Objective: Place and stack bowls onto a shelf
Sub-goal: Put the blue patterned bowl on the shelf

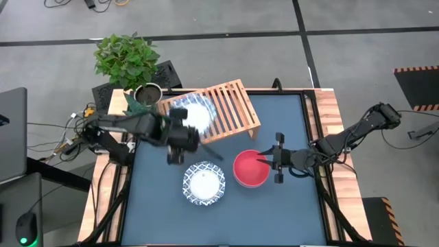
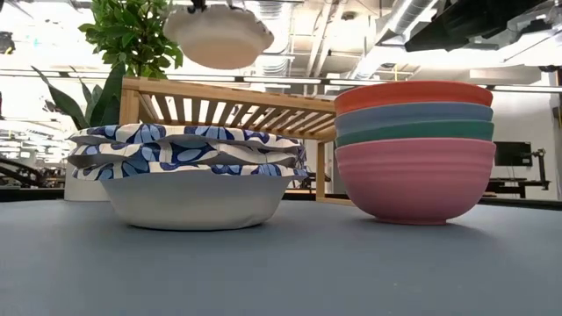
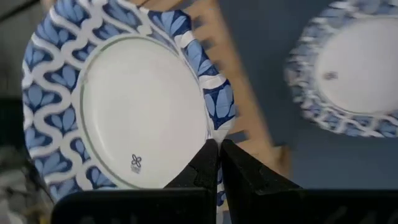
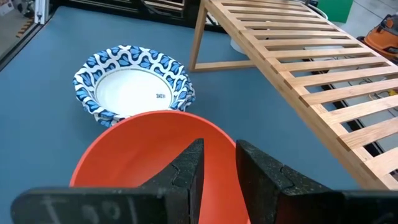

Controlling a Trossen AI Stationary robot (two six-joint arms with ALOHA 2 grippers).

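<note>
Left gripper (image 3: 215,163): pinched shut on the rim of a white bowl (image 3: 134,106) with a blue leaf-patterned border, a thin green ring inside and a small flower mark near the fingers. Held up over the left end of the shelf (image 1: 226,106), a light-wood slatted rack set at an angle at the table's far side. Clearly off the ground in the low view, with the pale underside of that bowl (image 2: 219,35) hanging high above everything else.

Right gripper (image 4: 216,168): part open and empty, hovering above a plain red bowl (image 4: 149,149). Red bowl just in front of the shelf's right half, on the dark blue table (image 1: 288,206).

Between the two arms and nearer the front edge, a patterned stack (image 1: 204,183) of white-and-blue bowls, resting on the table just left of the red bowl.

From above, only a single red disc visible under the right gripper; from table height, a stack of four there: red on top, then a blue bowl (image 2: 413,111), a teal-green bowl (image 2: 413,132) and a pink bowl (image 2: 414,180) at the bottom. Likewise the patterned stack revealed at that height as several nested rims.

Beyond the shelf's left corner, a potted plant (image 1: 127,60).
</note>
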